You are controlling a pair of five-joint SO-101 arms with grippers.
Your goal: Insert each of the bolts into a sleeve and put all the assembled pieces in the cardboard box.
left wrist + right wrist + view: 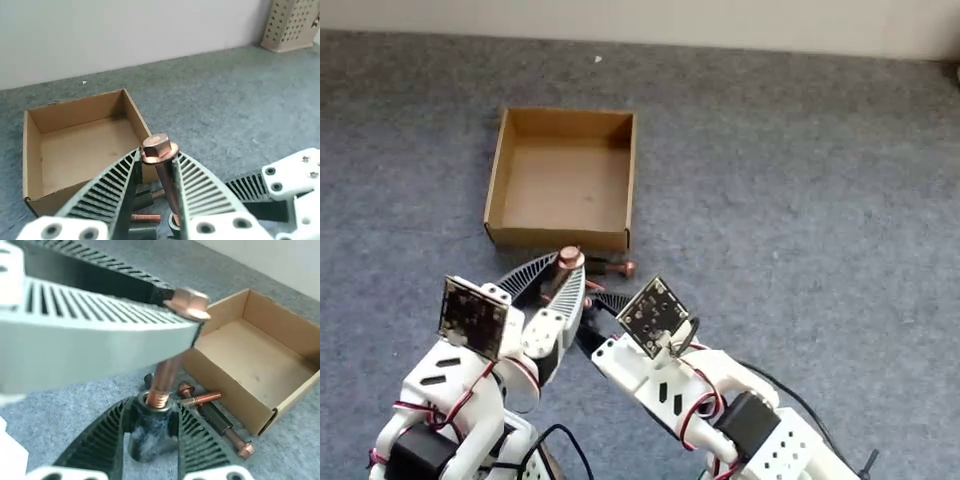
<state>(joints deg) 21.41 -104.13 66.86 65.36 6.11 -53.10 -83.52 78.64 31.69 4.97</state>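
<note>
Bolt [570, 259] stands head-up in my left gripper [567, 268], just in front of the cardboard box [498, 170]. From my left wrist, the fingers [115, 185] clamp its shaft. From my right wrist, my right gripper [151, 407] squeezes a dark sleeve [147, 437], with the threaded tip in its mouth. Loose bolts [200, 399] lie beside the box.

The bolt's [167, 372] threaded tip is hidden inside the sleeve [149, 435], and the loose bolts [200, 399] behind it overlap, their count unclear.
</note>
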